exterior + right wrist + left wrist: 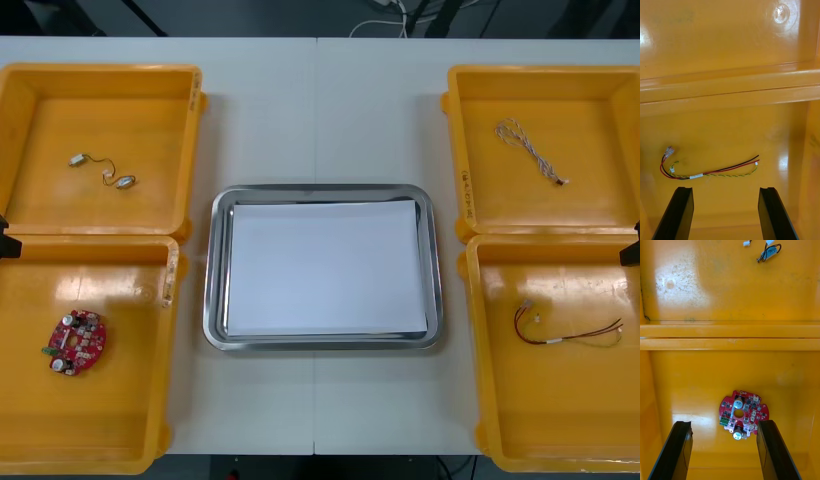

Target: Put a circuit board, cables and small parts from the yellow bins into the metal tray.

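Left gripper [724,423]: fingers spread, hanging over the near left bin [130,440]. The board [743,414] lies flat on the bin floor, between the fingertips and just beyond them, untouched.

Right gripper [726,189]: fingers spread, over the near right bin [500,400]. The red and yellow cable [711,168] lies loose on the floor just beyond the fingers, not gripped.

Progress: nothing delivered. The tray [215,300], mid-worktop [320,110] between the bins, has a bare white inside. The twisted cable [530,150] lies in the far right bin [455,130], and the parts [100,170] in the far left bin [190,130]. Judgement: the task is at its start, with board, both cables and parts all yet to be moved.

Views compared: the front view gives the tray and all four bins in one layout, and so the path each item must take. The wrist views give the finger spread and how each gripper stands to its item. The right wrist view also resolves a black strand and white connectors in the cable. The left wrist view places one of the parts [769,251] past the bin wall.
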Robot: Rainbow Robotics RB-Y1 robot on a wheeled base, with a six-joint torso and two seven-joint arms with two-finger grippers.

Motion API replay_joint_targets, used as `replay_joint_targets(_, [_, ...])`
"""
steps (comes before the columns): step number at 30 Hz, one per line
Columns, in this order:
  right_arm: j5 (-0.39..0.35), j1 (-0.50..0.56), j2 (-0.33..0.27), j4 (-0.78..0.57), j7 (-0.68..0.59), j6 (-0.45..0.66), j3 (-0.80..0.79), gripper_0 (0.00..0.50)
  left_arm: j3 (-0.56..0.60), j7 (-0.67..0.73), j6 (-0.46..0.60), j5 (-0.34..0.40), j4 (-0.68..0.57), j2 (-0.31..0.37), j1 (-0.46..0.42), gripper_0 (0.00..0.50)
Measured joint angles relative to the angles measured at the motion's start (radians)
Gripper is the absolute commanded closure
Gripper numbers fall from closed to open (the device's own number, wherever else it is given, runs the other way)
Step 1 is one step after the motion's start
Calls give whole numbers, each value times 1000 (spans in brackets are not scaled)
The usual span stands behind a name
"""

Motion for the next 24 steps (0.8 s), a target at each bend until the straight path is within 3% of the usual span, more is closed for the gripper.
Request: replay_joint_targets(24, [0, 0, 0, 0, 0, 0, 0, 0, 0, 0, 0, 0, 0, 0, 0, 0])
